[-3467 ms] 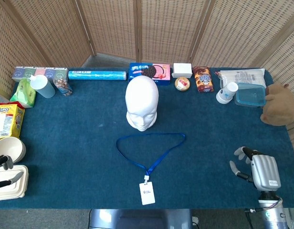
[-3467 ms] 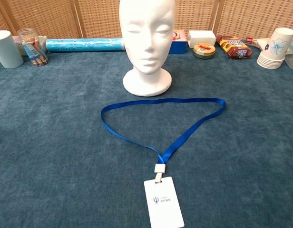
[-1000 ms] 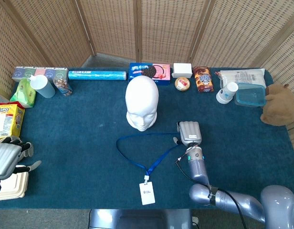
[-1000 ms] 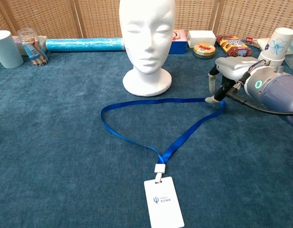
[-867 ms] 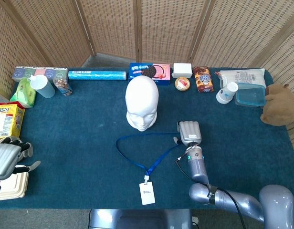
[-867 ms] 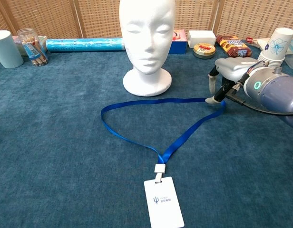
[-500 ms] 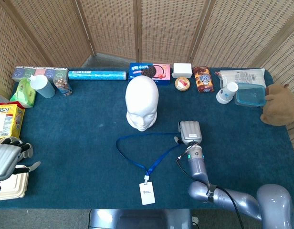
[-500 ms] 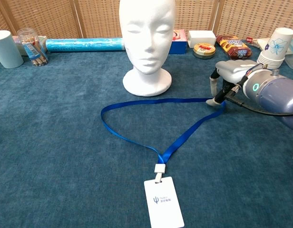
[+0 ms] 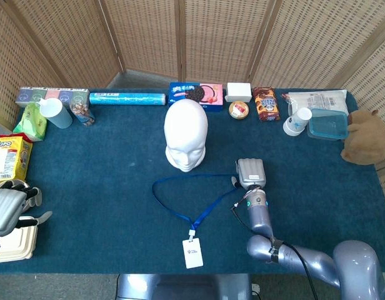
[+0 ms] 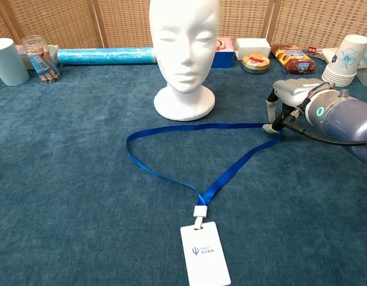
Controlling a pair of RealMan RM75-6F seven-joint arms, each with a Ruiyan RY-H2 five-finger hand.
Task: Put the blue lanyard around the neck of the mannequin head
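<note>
On desk [image 9: 105,162], blue lanyard [image 10: 171,161] lay flat at 6 o'clock of mannequin head [image 10: 183,56], not yet on neck. We had right robot hand [image 10: 285,104] fingertips [image 10: 270,126] down on loop's 3 o'clock corner; pinch unconfirmed, cannot tell. We judged: secure strap before lifting. Left robot hand [image 9: 8,209] spread, idle.

Bright, even, soft light with faint shadows; both views sharp, no glare.
</note>
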